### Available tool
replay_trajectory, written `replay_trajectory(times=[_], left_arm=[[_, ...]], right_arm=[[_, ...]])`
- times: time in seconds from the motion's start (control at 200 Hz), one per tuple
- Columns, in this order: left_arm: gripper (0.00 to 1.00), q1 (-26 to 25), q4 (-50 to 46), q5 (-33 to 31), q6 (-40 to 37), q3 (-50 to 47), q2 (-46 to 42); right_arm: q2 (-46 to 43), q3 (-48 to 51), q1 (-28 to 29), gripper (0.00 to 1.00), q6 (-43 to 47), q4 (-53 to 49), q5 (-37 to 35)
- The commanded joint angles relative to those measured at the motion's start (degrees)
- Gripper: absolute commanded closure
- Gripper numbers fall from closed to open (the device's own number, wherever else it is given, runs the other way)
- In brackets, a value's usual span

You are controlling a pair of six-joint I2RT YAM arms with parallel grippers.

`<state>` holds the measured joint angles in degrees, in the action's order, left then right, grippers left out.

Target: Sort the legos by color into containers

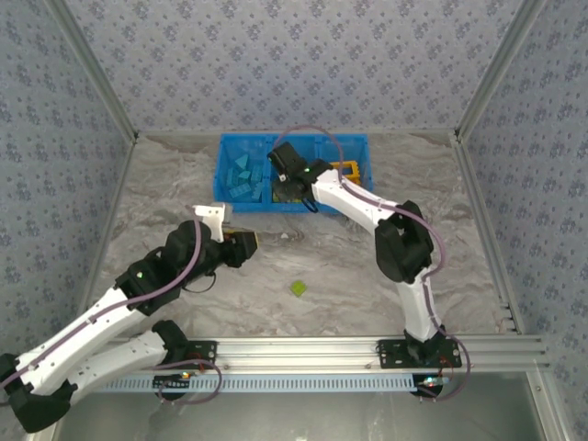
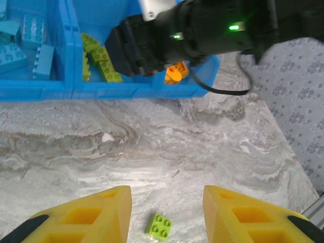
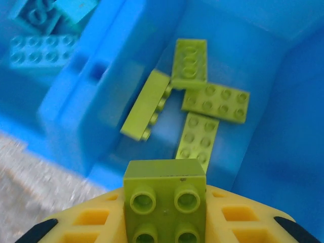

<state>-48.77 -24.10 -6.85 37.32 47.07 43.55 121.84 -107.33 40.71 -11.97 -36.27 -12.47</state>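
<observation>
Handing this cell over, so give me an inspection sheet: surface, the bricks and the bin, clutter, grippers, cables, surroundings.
Surface: marbled grey table.
Job's things: blue bin at the far side, with teal bricks in its left compartment, green bricks in the middle and orange pieces on the right. One loose green brick lies on the table.
Clutter: nothing seen.
Grippers: right gripper is over the middle compartment, shut on the held green brick. Left gripper is open, with the loose green brick on the table below it.
Cables: left arm cable and right arm cable, both purple, looped along the arms.
Surroundings: patterned walls; metal rail at the near edge.
</observation>
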Motion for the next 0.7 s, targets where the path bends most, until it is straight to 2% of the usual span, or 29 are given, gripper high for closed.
replay_trajectory(times=[0.0,0.355,0.425,0.53,0.695], left_arm=[[0.59,-0.4,3.4,0.1,-1.9,3.0,0.7],[0.59,-1.8,4.0,-0.2,-0.5,1.6,0.2],[0.59,-2.0,3.9,-0.2,-0.4,1.7,0.3],[0.59,-2.2,3.9,-0.2,-0.6,1.8,0.6],[0.59,-2.5,4.2,-0.3,-0.6,2.0,1.5]], right_arm=[[5.8,-6.2,-1.7,0.65,-1.8,-2.6,-1.7],[24.2,-33.3,-6.1,0.62,-4.5,-11.4,-2.2],[25.9,-35.7,-6.9,0.61,-5.1,-11.9,-1.0],[27.7,-37.6,-7.5,0.53,-4.8,-11.4,1.2],[28.5,-40.4,-7.7,0.48,-3.9,-12.7,2.7]])
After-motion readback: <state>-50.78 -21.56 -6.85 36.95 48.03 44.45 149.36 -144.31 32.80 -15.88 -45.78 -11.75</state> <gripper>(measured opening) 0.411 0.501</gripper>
